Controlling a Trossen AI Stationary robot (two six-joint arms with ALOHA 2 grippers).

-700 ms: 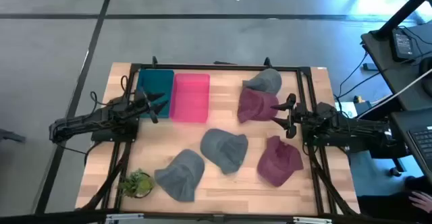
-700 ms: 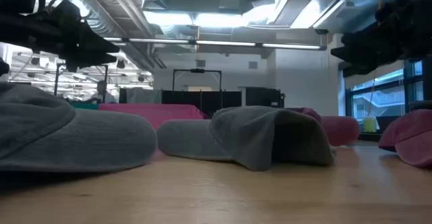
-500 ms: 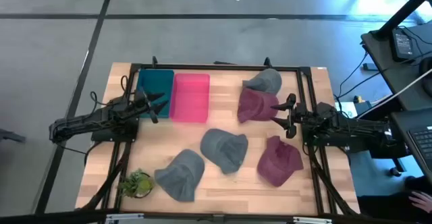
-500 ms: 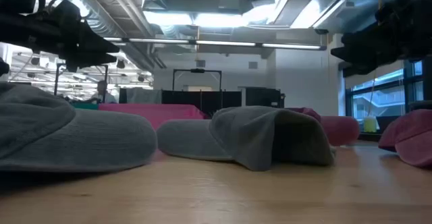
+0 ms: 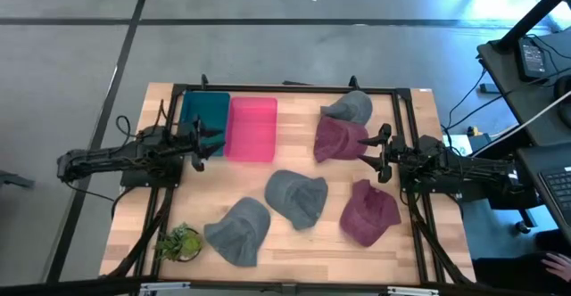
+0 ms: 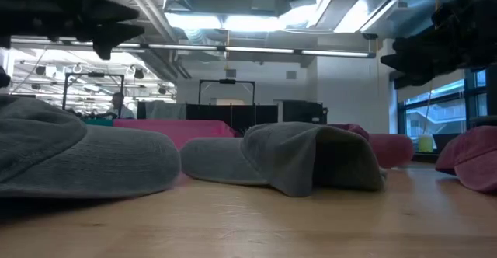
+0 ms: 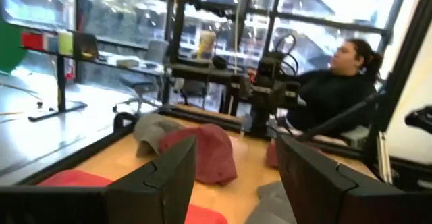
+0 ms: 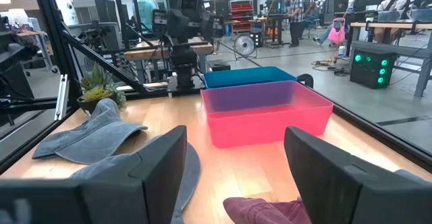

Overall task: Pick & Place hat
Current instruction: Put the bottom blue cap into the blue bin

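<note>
Both jaws spread, empty; left gripper should drop onto front grey hat crown, pinch a fabric fold.

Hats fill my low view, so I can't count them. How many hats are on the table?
Observer: Five: back grey hat, middle grey hat, front grey hat, back maroon hat, front maroon hat.
Operator: Which is nearest the right hand?
Observer: The right hand, open and holding nothing, is beside the back maroon hat.
Operator: And the left hand?
Observer: The left hand, open, hovers over the teal bin.
</note>
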